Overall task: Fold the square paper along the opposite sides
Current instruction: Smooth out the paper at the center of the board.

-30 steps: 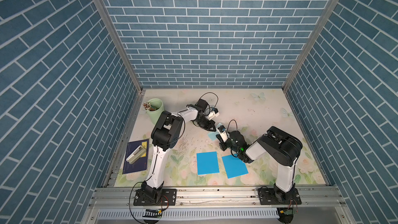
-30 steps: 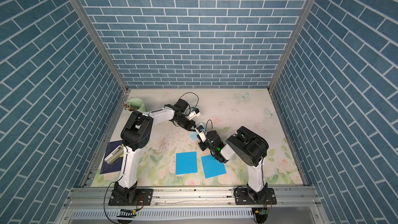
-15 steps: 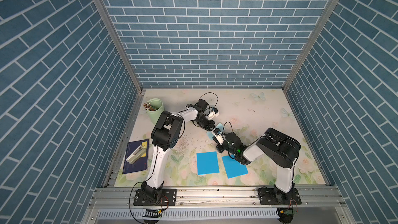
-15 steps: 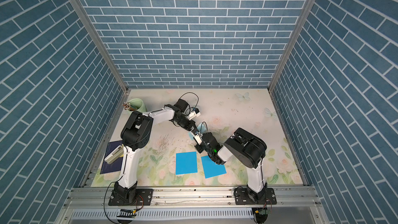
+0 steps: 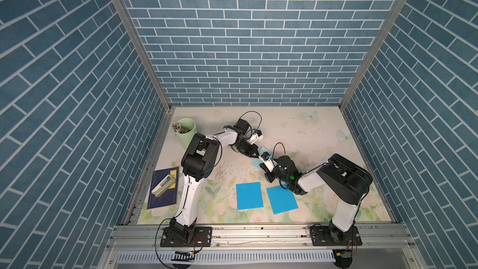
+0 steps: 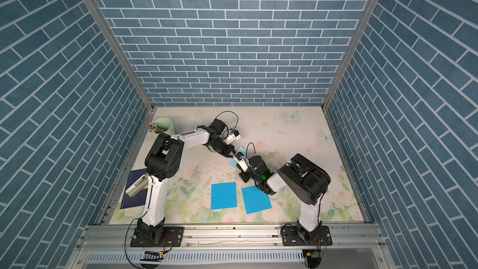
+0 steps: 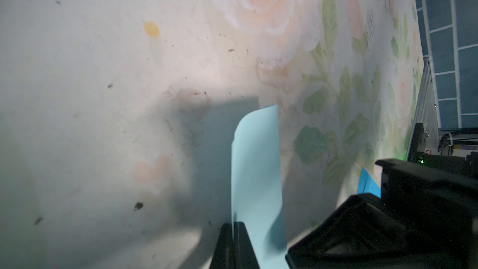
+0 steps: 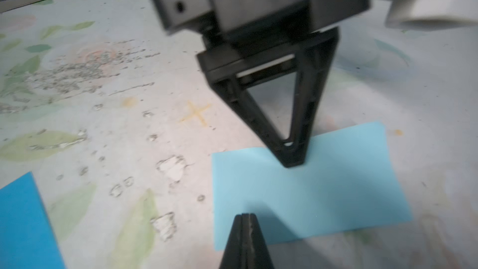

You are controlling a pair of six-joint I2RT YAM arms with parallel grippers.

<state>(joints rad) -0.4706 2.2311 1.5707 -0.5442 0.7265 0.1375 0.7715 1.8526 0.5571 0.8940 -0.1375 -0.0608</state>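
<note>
light blue paper (image 8: 310, 190) sits mid-table between both arms; left gripper (image 7: 234, 229) pinches one edge, sheet curling up from it; right gripper (image 8: 244, 219) fingers pressed together over the opposite edge, gripping nothing visible; sheet already folded in half, crease probably being pressed; bright blue sheets (image 5: 249, 195) flat near front

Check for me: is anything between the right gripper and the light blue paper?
Nothing visible does. The right gripper, shut, sits at one edge of the light blue paper, with only bare sheet ahead of it. The left gripper is clamped on the opposite edge, clear of that path.
</note>
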